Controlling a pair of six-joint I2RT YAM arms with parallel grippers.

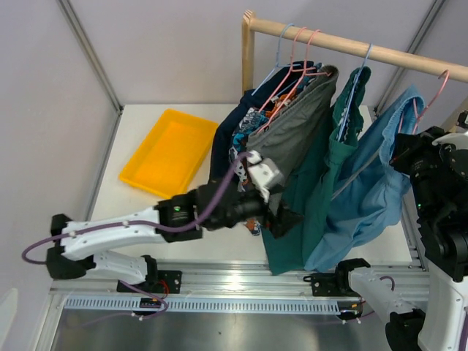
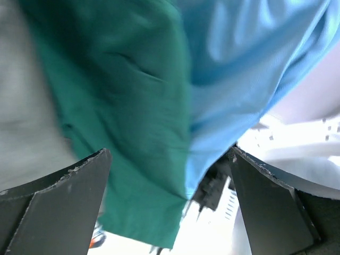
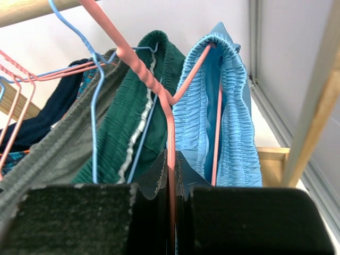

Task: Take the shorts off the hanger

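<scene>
Five shorts hang on wire hangers from a wooden rail [image 1: 351, 45]: navy [image 1: 223, 142], patterned [image 1: 245, 128], grey [image 1: 296, 128], teal green [image 1: 311, 190] and light blue [image 1: 373, 190]. My left gripper [image 1: 284, 217] is open at the lower hem of the grey and teal shorts. In the left wrist view [image 2: 170, 154] the teal shorts [image 2: 122, 106] and light blue shorts [image 2: 244, 69] hang just ahead of the jaws, and nothing is held. My right gripper [image 3: 171, 170] is shut on the pink hanger [image 3: 169, 114] that carries the light blue shorts [image 3: 234, 127]. It also shows in the top view [image 1: 406, 150].
A yellow tray [image 1: 168, 150] lies on the white table at the left. The rail's wooden post [image 1: 248, 51] stands behind the navy shorts. A blue hanger [image 3: 95, 106] carries the teal shorts [image 3: 133, 111]. Enclosure walls are close on the right.
</scene>
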